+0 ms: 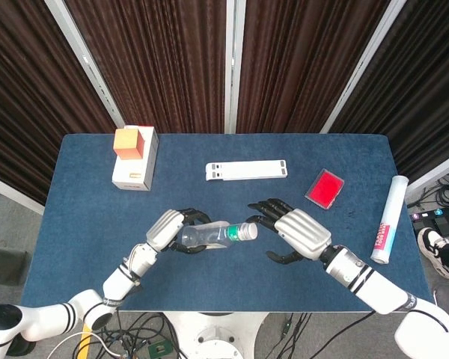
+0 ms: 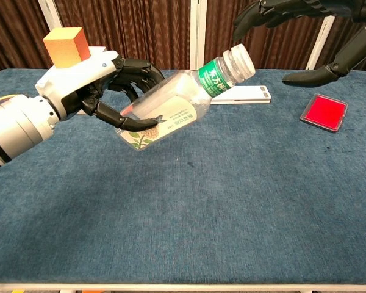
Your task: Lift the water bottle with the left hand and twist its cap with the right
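My left hand (image 2: 94, 85) grips the water bottle (image 2: 177, 107) above the table (image 2: 232, 201), tilted, cap (image 2: 241, 60) toward my right hand (image 1: 295, 232), which hangs spread, holding nothing. Green label's writing is unreadable.

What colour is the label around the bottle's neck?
Green with white writing, clearest in the chest view: label on bottle.

Tabletop (image 1: 75, 224) dark blue felt. Water bottle (image 2: 171, 110) clear, green label band, translucent white cap (image 2: 241, 61), leaf print low on body. Left hand (image 2: 94, 85) white shell, black fingers; right hand (image 1: 295, 232) same. Far left: orange cube (image 1: 127, 142) on white box (image 1: 135, 168). Far right: red pad (image 1: 324, 188). White tube (image 1: 388, 218) with pink-teal print.
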`<act>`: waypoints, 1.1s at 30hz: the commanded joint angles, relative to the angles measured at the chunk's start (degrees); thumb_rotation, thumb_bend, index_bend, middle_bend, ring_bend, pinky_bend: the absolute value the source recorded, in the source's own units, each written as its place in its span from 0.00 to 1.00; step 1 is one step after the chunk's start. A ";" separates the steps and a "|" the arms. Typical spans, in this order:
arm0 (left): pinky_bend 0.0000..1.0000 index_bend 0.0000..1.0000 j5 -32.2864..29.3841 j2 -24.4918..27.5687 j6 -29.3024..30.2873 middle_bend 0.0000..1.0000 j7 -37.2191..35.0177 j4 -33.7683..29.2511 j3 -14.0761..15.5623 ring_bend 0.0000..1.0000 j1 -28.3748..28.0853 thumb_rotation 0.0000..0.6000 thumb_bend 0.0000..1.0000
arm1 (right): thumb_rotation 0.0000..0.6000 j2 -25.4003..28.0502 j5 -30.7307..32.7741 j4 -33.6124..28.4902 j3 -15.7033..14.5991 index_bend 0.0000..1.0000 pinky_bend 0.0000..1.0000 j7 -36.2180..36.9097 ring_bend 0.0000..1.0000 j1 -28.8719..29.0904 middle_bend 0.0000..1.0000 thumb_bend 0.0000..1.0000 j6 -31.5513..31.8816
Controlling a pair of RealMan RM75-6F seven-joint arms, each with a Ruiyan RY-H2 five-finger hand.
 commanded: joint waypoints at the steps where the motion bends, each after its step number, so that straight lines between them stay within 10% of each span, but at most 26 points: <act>1: 0.48 0.48 -0.03 0.03 0.06 0.47 -0.14 -0.12 -0.09 0.37 -0.02 1.00 0.32 | 1.00 -0.80 -0.03 0.74 0.39 0.19 0.00 -0.97 0.00 -0.38 0.03 0.29 1.53; 33: 0.48 0.47 -1.39 2.42 -1.46 0.46 -1.00 -4.69 -1.50 0.37 -0.89 1.00 0.32 | 1.00 -9.54 2.89 4.39 2.54 0.32 0.00 -11.02 0.00 -0.71 0.09 0.28 7.93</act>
